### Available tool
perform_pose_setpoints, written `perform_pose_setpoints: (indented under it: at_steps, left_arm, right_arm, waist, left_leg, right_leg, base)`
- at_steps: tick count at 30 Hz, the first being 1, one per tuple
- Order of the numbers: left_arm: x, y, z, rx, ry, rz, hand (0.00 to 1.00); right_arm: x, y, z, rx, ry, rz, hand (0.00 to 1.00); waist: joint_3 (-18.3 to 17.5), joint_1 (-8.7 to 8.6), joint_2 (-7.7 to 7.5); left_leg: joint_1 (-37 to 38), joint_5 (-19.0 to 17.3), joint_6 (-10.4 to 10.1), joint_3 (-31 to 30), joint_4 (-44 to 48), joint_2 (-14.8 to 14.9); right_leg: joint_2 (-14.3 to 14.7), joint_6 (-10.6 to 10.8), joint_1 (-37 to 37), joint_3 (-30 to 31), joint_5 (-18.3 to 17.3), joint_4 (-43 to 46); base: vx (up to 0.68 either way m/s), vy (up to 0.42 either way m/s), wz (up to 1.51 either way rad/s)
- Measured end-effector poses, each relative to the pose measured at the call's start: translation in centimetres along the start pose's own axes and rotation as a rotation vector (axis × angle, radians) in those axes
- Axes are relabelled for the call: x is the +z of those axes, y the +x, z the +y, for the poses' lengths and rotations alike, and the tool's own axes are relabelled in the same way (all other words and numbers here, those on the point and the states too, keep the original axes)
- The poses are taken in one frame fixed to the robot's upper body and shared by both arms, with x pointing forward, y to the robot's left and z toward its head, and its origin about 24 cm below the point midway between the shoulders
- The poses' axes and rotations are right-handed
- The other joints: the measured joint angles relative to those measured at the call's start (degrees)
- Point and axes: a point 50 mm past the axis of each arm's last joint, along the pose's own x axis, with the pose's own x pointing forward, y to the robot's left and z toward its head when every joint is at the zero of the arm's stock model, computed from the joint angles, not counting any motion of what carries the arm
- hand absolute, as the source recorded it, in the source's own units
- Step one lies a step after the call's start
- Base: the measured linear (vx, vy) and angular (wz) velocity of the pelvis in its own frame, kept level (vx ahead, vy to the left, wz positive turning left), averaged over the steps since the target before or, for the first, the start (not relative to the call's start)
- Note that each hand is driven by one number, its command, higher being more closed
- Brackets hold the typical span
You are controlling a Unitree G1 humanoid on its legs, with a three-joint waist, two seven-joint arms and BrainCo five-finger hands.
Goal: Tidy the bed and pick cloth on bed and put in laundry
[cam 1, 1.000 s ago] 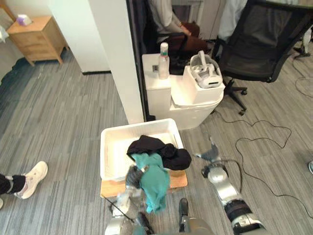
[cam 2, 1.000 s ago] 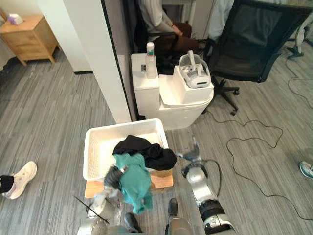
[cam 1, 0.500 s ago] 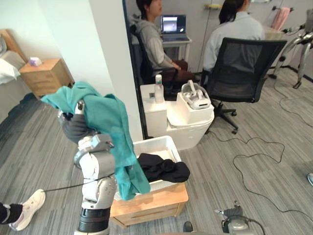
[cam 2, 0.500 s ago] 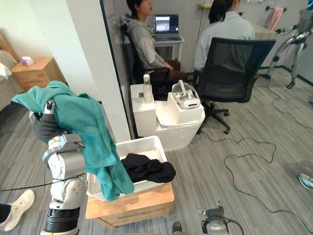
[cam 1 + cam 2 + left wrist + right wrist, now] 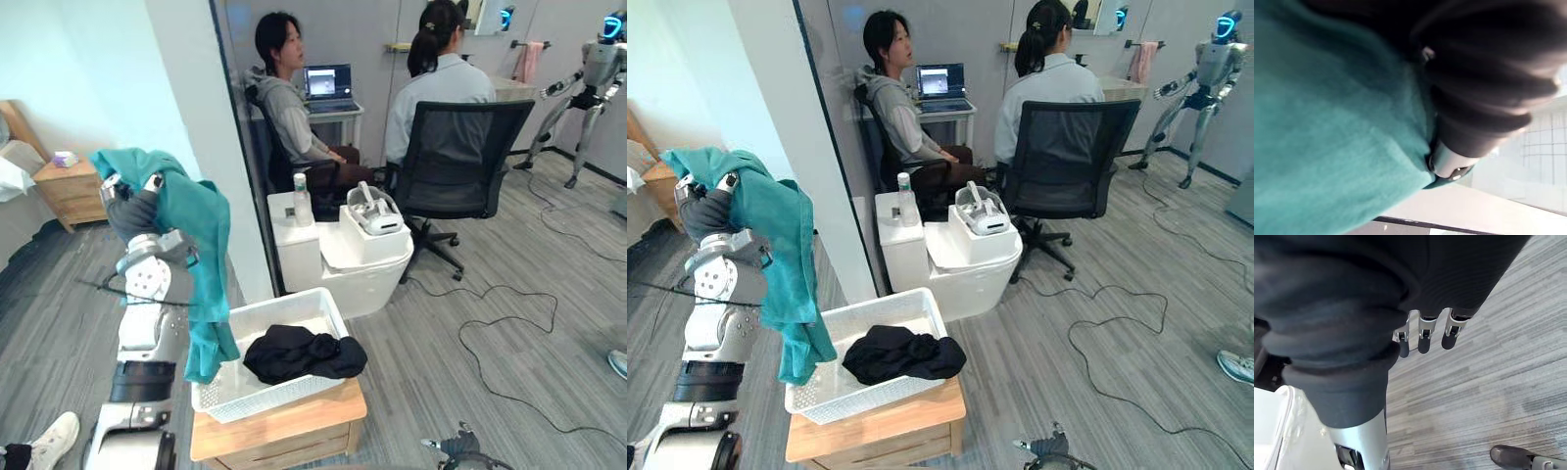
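A: Office, grey plank floor [image 5: 470, 323]. Where's teal cloth [image 5: 196, 225]?
B: Draped over L hand [image 5: 132, 213], held high, tail hanging by white basket [image 5: 255, 397]. Grip: closed on the cloth.
A: R hand [image 5: 1423, 333]?
B: Low, fingers straight, empty. Black cloth [image 5: 299, 354] in basket.

basket [image 5: 265, 399]: back and left floor bare | black cloth [image 5: 304, 354]: fills front right | pillar [image 5: 191, 88]: just behind basket

The left arm is raised at the robot's left side, forearm upright and wrist bent over at the top. The left hand [image 5: 129, 201] is gripping a teal cloth [image 5: 201, 230]. The right hand [image 5: 1423, 333] hangs low, fingers straight and relaxed, holding nothing.
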Motion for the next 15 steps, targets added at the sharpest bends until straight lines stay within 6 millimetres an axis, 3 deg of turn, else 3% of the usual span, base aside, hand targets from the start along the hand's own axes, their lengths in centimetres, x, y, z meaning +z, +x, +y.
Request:
perform_pose_setpoints:
  at_steps: [5,7,12,15]
  left_arm:
    - [-4.6,-1.8,-1.4,-0.093,0.056,0.158,1.0]
    - [-7.0,-3.5,-1.7,-0.12,0.089,0.242,1.0]
    - [-14.4,-11.5,-2.1,-0.279,0.317,0.551,1.0]
    - [-17.1,-15.3,-2.1,-0.354,0.417,0.702,1.0]
  right_arm:
    - [0.1,-0.2,0.5,0.036,-0.015,-0.027,0.0]
    - [0.4,-0.2,0.7,0.047,-0.02,-0.046,0.0]
    - [2.0,0.1,1.0,0.059,-0.012,-0.091,0.0]
    - [3.1,0.2,1.2,0.063,0.001,-0.132,0.0]
  waist:
    - [1.7,-0.16,-0.41]
    - [3.2,-0.2,-0.49]
    - [6.7,-0.31,-0.43]
    - [8.5,-0.9,-0.73]
  left_leg:
    - [0.0,-1.3,0.3,0.9,0.0,-0.2]
    - [0.0,-1.4,0.4,1.2,0.0,0.1]
    - [-3.1,-0.4,-0.9,1.5,0.0,1.3]
    - [-2.9,0.5,-1.8,2.0,0.0,1.5]
  right_leg:
    - [0.1,0.2,-0.2,2.3,0.9,-0.2]
    - [0.4,0.2,-0.5,2.8,0.9,0.2]
    - [1.7,0.3,-5.6,6.8,0.9,2.7]
    - [2.0,0.6,-5.6,7.2,-0.9,2.7]
  base:
    - [-0.04,0.025,-0.14]
    - [-0.06,0.012,-0.06]
    - [-0.04,-0.02,-0.08]
    - [-0.04,-0.035,-0.08]
